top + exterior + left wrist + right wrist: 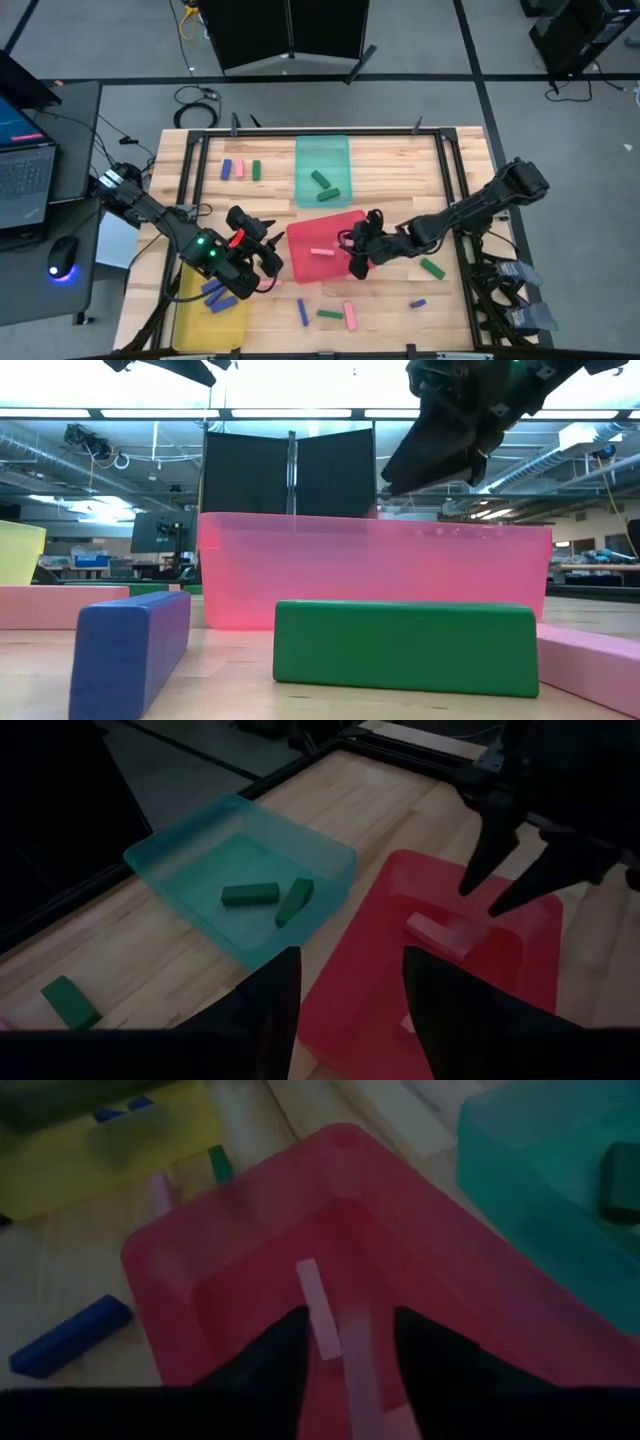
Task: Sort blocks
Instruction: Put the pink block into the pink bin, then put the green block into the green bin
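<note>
High view puts the red tray at the middle of the table, and everything else sits around it. The right gripper hangs over the tray's right edge, its fingers spread apart with nothing pinched between them (the right wrist view shows two pink blocks lying on the tray floor just ahead of those fingers). The left gripper waits just left of the red tray, over the table beside the yellow tray, its fingers parted and empty. Beyond the red tray stands the teal tray, holding two green blocks. Loose blocks lie on the wood in front of the red tray, blue, green and pink, with others farther off.
</note>
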`<state>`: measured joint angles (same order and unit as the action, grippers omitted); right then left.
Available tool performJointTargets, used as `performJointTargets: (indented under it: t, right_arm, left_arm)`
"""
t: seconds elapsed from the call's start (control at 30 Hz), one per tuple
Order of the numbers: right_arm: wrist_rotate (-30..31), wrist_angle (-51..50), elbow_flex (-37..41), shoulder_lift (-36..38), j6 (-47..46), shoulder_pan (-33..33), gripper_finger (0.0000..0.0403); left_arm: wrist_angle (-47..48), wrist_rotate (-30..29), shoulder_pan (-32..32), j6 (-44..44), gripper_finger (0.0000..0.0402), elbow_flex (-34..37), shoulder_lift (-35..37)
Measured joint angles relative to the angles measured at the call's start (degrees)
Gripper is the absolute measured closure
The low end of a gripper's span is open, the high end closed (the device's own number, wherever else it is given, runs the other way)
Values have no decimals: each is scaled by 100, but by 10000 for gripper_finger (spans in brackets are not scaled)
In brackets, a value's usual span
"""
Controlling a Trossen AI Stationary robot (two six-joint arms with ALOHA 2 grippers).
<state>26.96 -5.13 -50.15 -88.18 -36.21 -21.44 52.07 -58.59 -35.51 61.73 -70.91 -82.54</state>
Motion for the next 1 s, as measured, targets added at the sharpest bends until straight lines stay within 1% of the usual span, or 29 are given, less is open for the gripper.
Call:
performJointTargets:
  t: [0.1, 0.2, 0.27, 0.33, 0.43, 0.53, 0.73, 0.8, 0.93, 1.0]
  right_arm:
    - [23, -37, 0, 89, 75, 25, 202]
    - [192, -168, 0, 366, 225, -20, 176]
    - [449, -338, 0, 611, 316, -102, 165]
    - [765, -538, 0, 878, 358, -217, 161]
    - [1250, -910, 0, 1301, 385, -411, 161]
    - [1706, -1353, 0, 1683, 326, -628, 164]
    - [2404, -2098, 0, 2210, -118, -1092, 163]
    - [2575, -2262, 0, 2280, -289, -1245, 165]
    - [2789, -2498, 0, 2284, -568, -1542, 165]
    - [2899, -2570, 9, 2267, -697, -1681, 165]
  left_arm:
    - [1, 2, 0, 0, 218, 0, 0]
    - [2, 3, 1, 5, 218, 0, 0]
    - [6, 23, 45, 97, 218, 0, 0]
    - [39, 109, 157, 376, 218, 0, 0]
    - [161, 324, 471, 691, 219, 0, 0]
    - [353, 730, 960, 752, 220, 0, 0]
    - [1203, 1435, 2393, 598, 220, 0, 0]
    - [1300, 1535, 2864, 254, 220, 0, 0]
    - [1212, 1586, 3636, -702, 220, 0, 0]
    - [1129, 1739, 4040, -1035, 219, -1, -15]
